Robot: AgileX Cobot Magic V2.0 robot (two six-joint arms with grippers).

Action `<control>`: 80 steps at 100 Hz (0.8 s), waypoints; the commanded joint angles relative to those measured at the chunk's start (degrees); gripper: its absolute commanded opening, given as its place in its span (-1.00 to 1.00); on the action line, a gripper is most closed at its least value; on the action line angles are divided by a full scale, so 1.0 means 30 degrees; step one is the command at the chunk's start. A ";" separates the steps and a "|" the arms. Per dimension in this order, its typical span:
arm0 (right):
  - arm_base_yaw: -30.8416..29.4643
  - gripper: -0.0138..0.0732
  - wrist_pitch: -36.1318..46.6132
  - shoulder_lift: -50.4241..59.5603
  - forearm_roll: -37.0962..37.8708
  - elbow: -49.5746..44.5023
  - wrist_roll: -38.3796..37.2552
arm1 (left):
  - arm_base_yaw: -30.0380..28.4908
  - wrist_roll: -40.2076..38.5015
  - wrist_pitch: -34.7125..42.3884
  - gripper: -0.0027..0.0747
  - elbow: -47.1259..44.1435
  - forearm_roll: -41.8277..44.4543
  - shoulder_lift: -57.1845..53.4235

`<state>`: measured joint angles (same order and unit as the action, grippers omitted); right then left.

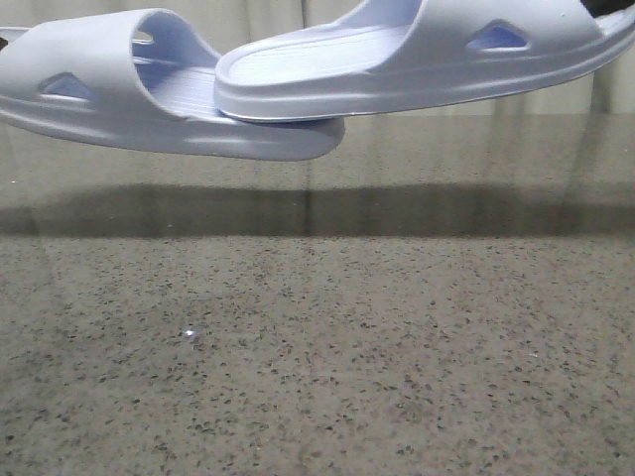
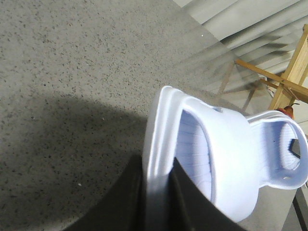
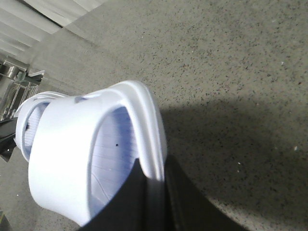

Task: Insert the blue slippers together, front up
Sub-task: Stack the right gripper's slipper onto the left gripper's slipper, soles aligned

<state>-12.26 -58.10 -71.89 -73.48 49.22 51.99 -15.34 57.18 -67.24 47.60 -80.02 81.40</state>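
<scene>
Two pale blue slippers hang in the air above the speckled table [image 1: 317,377]. In the front view the left slipper [image 1: 109,94] points left and the right slipper [image 1: 446,50] points right; the right one's heel lies over the left one's footbed at its strap opening. My left gripper [image 2: 159,185] is shut on the toe sole of the left slipper [image 2: 226,159]. My right gripper [image 3: 153,185] is shut on the toe sole of the right slipper [image 3: 72,154]. In each wrist view the other slipper's end shows beyond the strap. The grippers themselves are out of the front view.
The dark speckled tabletop [image 2: 72,72] lies below both slippers, with their shadows on it. A wooden frame [image 2: 284,77] and pale curtains stand beyond the table's far edge. A metal rack [image 3: 14,82] shows past the table in the right wrist view.
</scene>
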 commanded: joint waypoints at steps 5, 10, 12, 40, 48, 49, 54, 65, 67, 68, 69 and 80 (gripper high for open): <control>0.0497 -0.93 -0.0032 -0.0275 -0.2372 0.0553 0.0876 | 0.0198 0.0085 -0.1780 -0.89 0.0139 -0.2061 -0.0644; 0.0791 -0.93 0.0005 -0.0587 -0.2745 0.0553 0.1086 | 0.0198 0.0301 -0.1780 -0.89 -0.0070 -0.2217 -0.0644; 0.0920 -0.93 0.0052 -0.0653 -0.2835 0.0553 0.1127 | 0.0198 0.0351 -0.1780 -0.89 -0.0108 -0.2267 -0.0644; 0.3325 -0.93 0.0824 -0.2206 -0.4733 0.0553 0.2507 | 0.0453 0.0519 -0.1780 -0.89 -0.0419 -0.3269 -0.0644; 0.4132 -0.93 0.0902 -0.2849 -0.5587 0.0553 0.3051 | 0.1039 0.0519 -0.1780 -0.89 -0.0419 -0.3452 -0.0644; 0.4287 -0.93 0.0894 -0.2907 -0.5646 0.0553 0.3142 | 0.1150 0.0519 -0.1780 -0.89 -0.0419 -0.3493 -0.0644; 0.4798 -0.93 0.0894 -0.3281 -0.6052 0.0589 0.3463 | 0.1508 0.0663 -0.1780 -0.89 -0.0419 -0.3774 -0.0644; 0.5847 -0.93 0.0894 -0.3971 -0.7112 0.0589 0.4298 | 0.2185 0.0959 -0.1780 -0.89 -0.0419 -0.4273 -0.0644; 0.5991 -0.93 0.0894 -0.4037 -0.7230 0.0622 0.4412 | 0.2283 0.0959 -0.1780 -0.89 -0.0419 -0.4267 -0.0644; 0.6035 -0.93 0.0894 -0.4082 -0.7235 0.0622 0.4455 | 0.2335 0.0959 -0.1780 -0.89 -0.0419 -0.4267 -0.0644; 0.6075 -0.93 0.0894 -0.4139 -0.7283 0.0670 0.4447 | 0.2343 0.0959 -0.1780 -0.89 -0.0419 -0.4267 -0.0644; 0.6573 -0.93 0.0911 -0.4482 -0.7366 0.1088 0.4462 | 0.2599 0.1004 -0.1780 -0.89 -0.0419 -0.4361 -0.0644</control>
<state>5.44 -47.86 -86.47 -91.56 49.80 63.64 -9.51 59.91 -62.23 45.01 -88.06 81.30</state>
